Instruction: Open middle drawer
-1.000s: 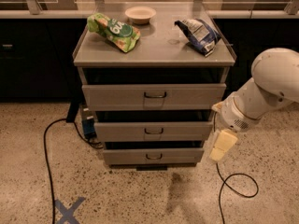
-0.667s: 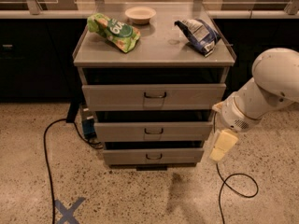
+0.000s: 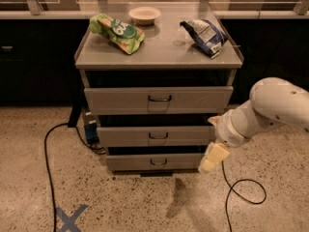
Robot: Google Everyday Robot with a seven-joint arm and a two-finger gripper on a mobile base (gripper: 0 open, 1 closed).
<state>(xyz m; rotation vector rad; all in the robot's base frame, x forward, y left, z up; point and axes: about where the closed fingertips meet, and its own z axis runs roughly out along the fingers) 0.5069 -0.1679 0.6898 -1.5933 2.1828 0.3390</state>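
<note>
The middle drawer (image 3: 125, 137) is a grey metal front with a small dark loop handle (image 3: 158, 136) at its centre. It sits between the taller top drawer (image 3: 120, 100) and the shorter bottom drawer (image 3: 130, 162) of a grey cabinet. My gripper (image 3: 213, 158), cream-coloured on a white arm (image 3: 270, 108), hangs pointing down at the cabinet's lower right corner. It is level with the gap between the middle and bottom drawers, to the right of the handle and apart from it. It holds nothing that I can see.
On the cabinet top (image 3: 164, 50) lie a green snack bag (image 3: 117, 32), a white bowl (image 3: 144, 15) and a blue chip bag (image 3: 205, 35). Black cables run over the speckled floor at the left (image 3: 48, 168) and right (image 3: 246, 192). A blue tape cross (image 3: 70, 219) marks the floor.
My arm and gripper have moved left and slightly down, closer to the cabinet's right edge. The drawers have not moved.
</note>
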